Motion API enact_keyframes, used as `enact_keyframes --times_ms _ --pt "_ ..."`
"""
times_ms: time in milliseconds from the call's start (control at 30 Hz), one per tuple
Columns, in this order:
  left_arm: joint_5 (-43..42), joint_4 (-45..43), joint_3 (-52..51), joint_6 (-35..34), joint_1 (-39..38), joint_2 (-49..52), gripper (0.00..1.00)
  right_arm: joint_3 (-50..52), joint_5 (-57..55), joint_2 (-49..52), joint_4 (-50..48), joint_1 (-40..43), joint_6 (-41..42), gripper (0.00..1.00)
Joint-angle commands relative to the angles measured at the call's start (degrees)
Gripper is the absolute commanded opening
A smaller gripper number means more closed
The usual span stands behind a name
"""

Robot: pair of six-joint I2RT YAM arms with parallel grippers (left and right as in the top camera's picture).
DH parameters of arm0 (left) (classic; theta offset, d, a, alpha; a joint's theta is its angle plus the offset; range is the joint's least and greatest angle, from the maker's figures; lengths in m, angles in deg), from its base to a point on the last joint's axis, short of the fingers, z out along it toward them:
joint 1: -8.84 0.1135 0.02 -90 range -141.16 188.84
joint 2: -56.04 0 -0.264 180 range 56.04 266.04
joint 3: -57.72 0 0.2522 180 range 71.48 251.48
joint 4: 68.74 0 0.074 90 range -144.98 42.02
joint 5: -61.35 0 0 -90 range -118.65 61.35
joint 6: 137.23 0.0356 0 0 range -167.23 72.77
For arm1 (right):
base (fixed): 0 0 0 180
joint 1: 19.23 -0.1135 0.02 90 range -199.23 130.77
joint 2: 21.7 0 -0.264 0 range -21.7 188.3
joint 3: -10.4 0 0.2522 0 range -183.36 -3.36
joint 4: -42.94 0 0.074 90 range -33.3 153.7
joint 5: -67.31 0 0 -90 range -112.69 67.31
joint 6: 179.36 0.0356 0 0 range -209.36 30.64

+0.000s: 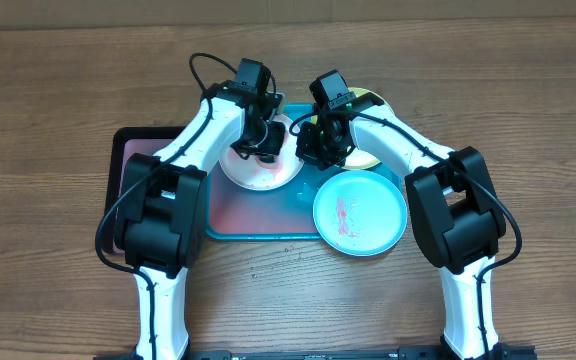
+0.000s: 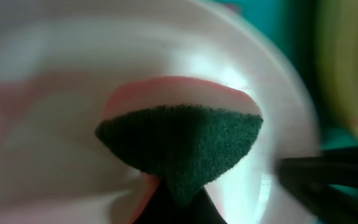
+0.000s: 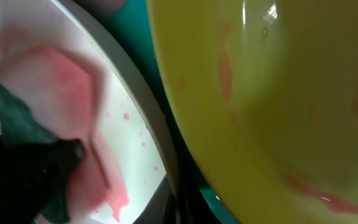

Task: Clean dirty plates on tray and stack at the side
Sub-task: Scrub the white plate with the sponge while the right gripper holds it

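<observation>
— Where do the plates lie?

— The white plate (image 1: 268, 176) sits on the tray (image 1: 260, 226), toward its far side. The lime-green plate (image 3: 278, 93) is just to the right of it, their rims close together with a strip of teal between. The light blue plate (image 1: 368, 222) is nearest the robot, at the tray's right front corner. It reaches out past the rim over the table (image 1: 48, 100), and a red smear runs across its middle.

— What about the left gripper?

— The left gripper (image 1: 260, 146) is down over the white plate, its fingers closed on a sponge (image 2: 179, 140), pink with a dark green scouring face. The sponge is folded to a blunt point and lies against the plate's inside. A pink wash spreads around it, with small red drops nearer the rim.

— And the right one?

— The right gripper (image 1: 323, 146) is at the left edge of the lime-green plate, between the two plates. The right side of its wrist camera's view is filled by that plate's inside, streaked orange-red. The fingers are closed and have hold of the white plate's rim.

— Anything else?

— A black tray (image 1: 120, 150) lies at the left, largely hidden by the left arm.
</observation>
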Motion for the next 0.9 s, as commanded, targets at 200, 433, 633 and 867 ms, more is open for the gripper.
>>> enact_keyframes --times_ms 200,433,633,867 --pt "10.7 -4.2 -0.5 -7.0 -0.6 1.2 0.04 0.4 0.8 0.2 -0.2 -0.5 -1.5 0.04" --pt "39.7 8.0 -0.5 -24.8 -0.6 1.2 0.04 0.4 0.7 0.2 -0.3 -0.5 -1.5 0.04" --pt "29.9 14.6 -0.5 -16.7 -0.7 1.2 0.04 0.4 0.7 0.2 -0.2 -0.5 -1.5 0.04" --pt "-8.0 15.0 -0.5 9.9 -0.7 1.2 0.04 0.4 0.8 0.2 -0.5 -0.5 -1.5 0.04"
